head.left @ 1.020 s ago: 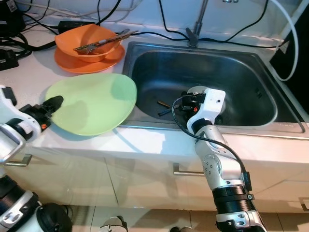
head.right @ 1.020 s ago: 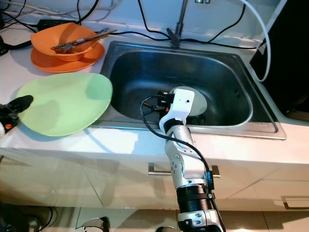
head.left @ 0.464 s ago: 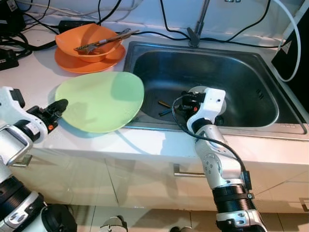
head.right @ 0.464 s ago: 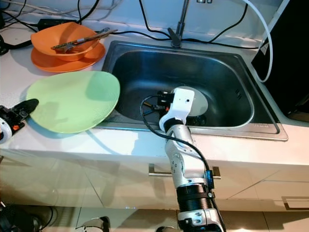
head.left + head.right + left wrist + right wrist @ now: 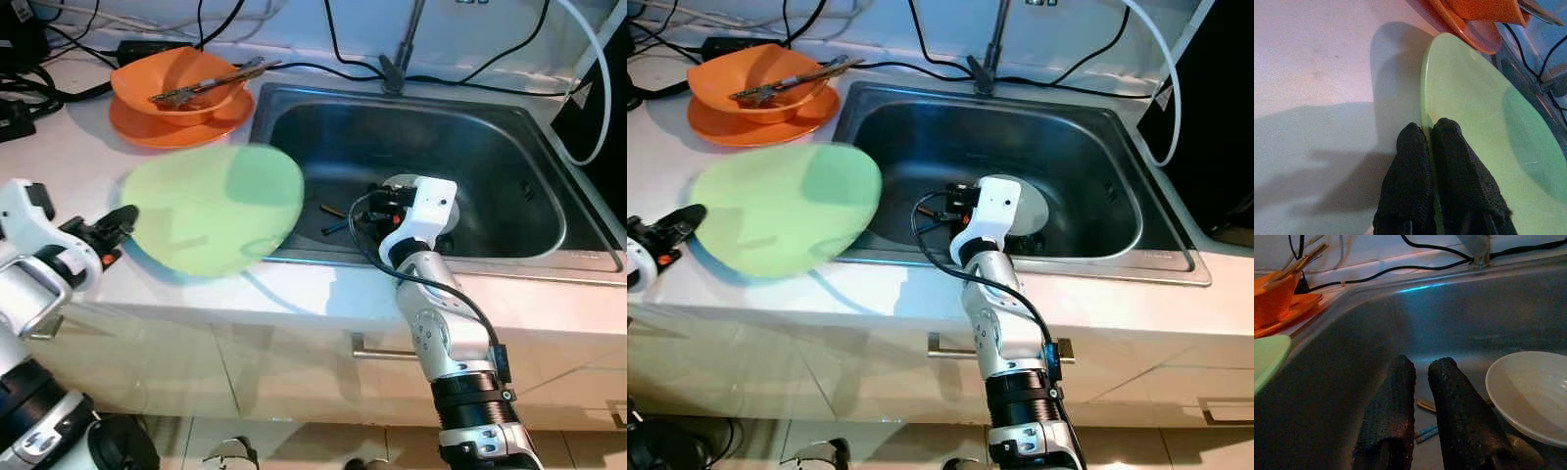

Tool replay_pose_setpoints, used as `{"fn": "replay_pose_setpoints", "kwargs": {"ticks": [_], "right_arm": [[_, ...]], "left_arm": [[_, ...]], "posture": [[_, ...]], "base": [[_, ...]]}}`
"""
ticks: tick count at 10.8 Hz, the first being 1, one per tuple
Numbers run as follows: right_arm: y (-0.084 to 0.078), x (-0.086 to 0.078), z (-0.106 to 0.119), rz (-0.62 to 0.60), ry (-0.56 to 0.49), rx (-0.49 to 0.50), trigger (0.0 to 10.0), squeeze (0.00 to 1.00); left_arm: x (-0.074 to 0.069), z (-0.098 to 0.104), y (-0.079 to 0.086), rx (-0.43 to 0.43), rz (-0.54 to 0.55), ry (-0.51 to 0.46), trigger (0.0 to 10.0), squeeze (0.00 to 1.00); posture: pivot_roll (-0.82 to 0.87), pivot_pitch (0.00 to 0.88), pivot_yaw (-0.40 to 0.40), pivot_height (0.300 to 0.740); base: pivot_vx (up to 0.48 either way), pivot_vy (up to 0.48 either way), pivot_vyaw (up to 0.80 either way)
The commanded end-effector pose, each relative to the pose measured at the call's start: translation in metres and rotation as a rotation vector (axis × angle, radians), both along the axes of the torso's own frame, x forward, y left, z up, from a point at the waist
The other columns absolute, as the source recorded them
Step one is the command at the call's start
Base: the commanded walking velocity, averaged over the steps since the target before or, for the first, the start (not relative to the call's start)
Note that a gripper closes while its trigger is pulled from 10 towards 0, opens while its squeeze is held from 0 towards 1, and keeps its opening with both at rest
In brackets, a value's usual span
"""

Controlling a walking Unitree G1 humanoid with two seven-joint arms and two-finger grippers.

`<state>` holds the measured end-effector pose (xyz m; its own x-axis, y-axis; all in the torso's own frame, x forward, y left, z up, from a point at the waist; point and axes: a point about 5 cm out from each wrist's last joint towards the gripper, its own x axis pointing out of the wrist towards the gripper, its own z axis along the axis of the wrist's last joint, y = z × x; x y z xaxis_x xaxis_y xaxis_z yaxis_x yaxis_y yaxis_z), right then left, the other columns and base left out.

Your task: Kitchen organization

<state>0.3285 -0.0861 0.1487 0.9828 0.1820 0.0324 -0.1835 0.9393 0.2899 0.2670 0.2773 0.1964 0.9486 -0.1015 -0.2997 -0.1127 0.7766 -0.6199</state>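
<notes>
While the left end effector stays clenched on the near rim of the green plate, I can see that plate has travelled: a second ago it lay on the bench near the front edge, left of the sink; now it is further toward the sink, its far-right edge hanging over the sink's front-left corner. It looks blurred in both eye views, so I judge it is in motion. The left wrist view shows the two black fingers pressed on either side of the thin rim, with the plate tilted and seemingly lifted off the bench, though I cannot be sure it is fully clear.

My reading is that the plate is being carried into the sink, so this step of the tidying is partway through; the overhanging edge needs to clear the sink's lip.

Further in, the right end effector is held over the sink, at about the height of its rim, its fingers close together, a narrow gap between them, grasping nothing. Beneath it lie a few small utensils on the sink floor, and just beside it a white bowl.

At the bench's back-left corner sits an orange bowl on an orange plate, cutlery resting across the bowl.
</notes>
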Motion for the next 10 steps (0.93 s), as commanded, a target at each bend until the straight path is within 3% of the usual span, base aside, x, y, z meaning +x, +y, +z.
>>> {"fn": "replay_pose_setpoints", "kwargs": {"ticks": [1,3,4,5,7,10], "right_arm": [[-0.003,0.002,-0.002,-0.011,0.010,-0.002,10.0,0.00],[-0.003,0.002,-0.002,-0.010,0.011,-0.001,10.0,0.00],[-0.003,0.002,-0.002,-0.011,0.013,-0.001,10.0,0.00],[-0.004,0.002,-0.003,-0.012,0.013,-0.001,10.0,0.00],[-0.005,0.002,-0.002,-0.015,0.010,-0.004,10.0,0.00],[-0.007,0.003,-0.001,-0.022,0.003,-0.003,10.0,0.00]], "left_arm": [[-0.002,-0.021,-0.006,-0.012,-0.022,0.116,0.0,0.00],[-0.001,-0.019,-0.009,-0.014,-0.033,0.085,0.0,0.00],[0.002,-0.012,-0.014,-0.015,-0.054,0.012,0.0,0.00],[0.004,-0.006,-0.019,-0.015,-0.066,-0.044,10.0,0.00],[0.011,0.016,-0.042,-0.063,-0.140,-0.234,10.0,0.00],[0.017,0.026,-0.056,-0.112,-0.151,-0.340,10.0,0.00]], "posture": [[0.06,0.101,-0.091,0.740],[0.06,0.100,-0.093,0.740],[0.06,0.100,-0.093,0.740],[0.05,0.099,-0.095,0.740],[0.05,0.095,-0.097,0.740],[0.05,0.082,-0.093,0.740]], "base": [[0.000,0.000,0.00],[0.000,0.000,0.00],[0.000,0.000,0.00],[0.000,0.000,0.00],[0.000,0.000,0.00],[0.000,0.000,0.00]]}}
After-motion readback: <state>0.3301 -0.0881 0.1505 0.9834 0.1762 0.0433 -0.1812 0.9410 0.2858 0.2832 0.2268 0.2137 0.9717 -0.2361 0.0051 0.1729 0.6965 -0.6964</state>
